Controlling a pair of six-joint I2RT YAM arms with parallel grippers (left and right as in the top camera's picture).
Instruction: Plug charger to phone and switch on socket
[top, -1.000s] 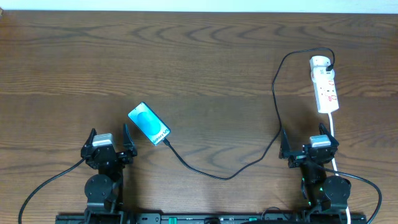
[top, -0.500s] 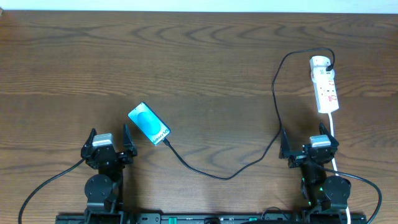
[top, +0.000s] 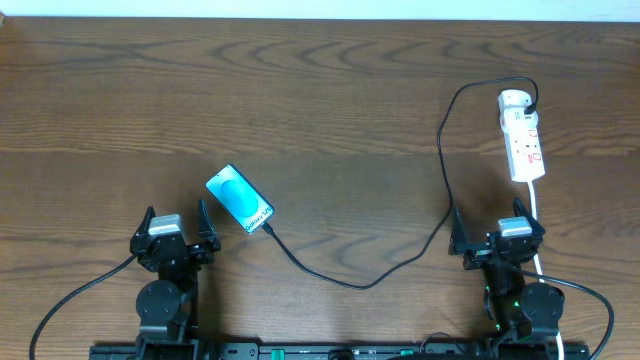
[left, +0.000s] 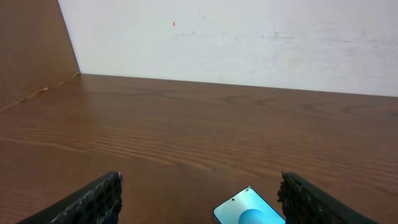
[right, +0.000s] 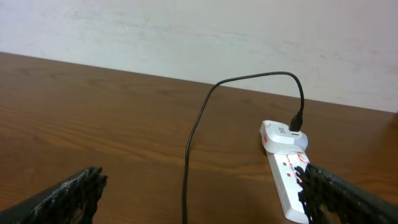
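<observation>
The phone lies flat on the table left of centre, screen up; its top end shows in the left wrist view. The black charger cable runs from the phone's lower right end across the table up to the white plug on the socket at the far right. The cable's tip lies against the phone's end; I cannot tell if it is inserted. In the right wrist view the socket and cable lie ahead. My left gripper and right gripper are open and empty near the front edge.
A white cord runs from the socket toward the front edge past my right gripper. A white wall stands behind the table. A brown panel rises at the table's left side.
</observation>
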